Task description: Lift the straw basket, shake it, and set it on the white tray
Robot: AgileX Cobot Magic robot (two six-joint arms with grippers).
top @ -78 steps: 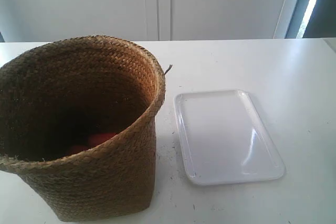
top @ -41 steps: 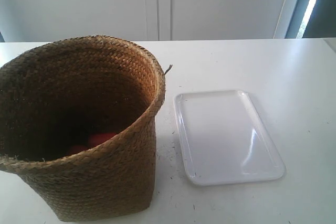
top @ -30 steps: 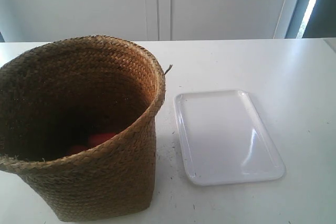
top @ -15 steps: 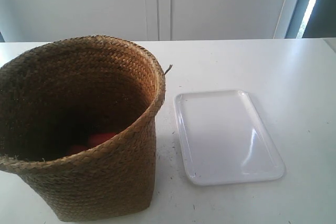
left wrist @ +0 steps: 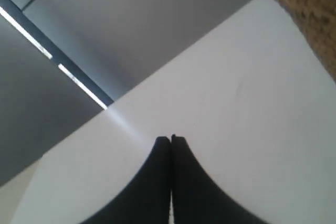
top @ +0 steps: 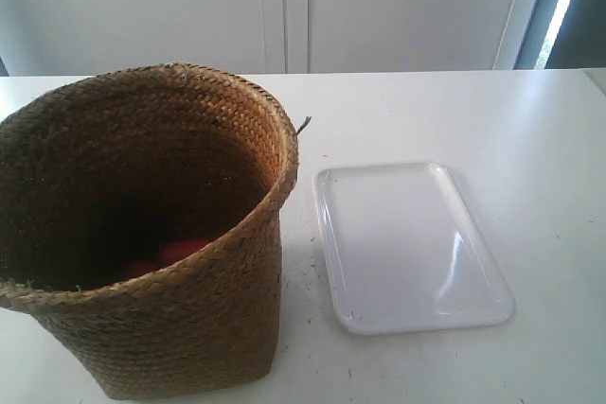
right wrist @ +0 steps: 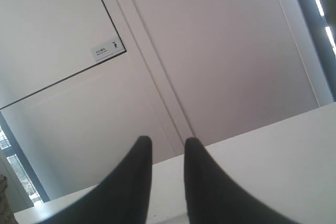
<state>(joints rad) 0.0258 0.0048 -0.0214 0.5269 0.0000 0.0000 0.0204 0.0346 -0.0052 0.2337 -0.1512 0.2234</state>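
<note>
Woven straw basket (top: 170, 328) stands just beside the white tray (top: 407, 243) on the table (top: 530, 139), ahead of and apart from the clenched left gripper (left wrist: 170, 139). The right gripper (right wrist: 167, 141) is slightly parted, grasping nothing.

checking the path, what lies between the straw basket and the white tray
Only bare table, with dark specks, separates the straw basket and the white tray in the exterior view.

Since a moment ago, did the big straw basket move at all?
No. The straw basket stands in the same spot on the table, with the same narrow gap between it and the white tray beside it.
</note>
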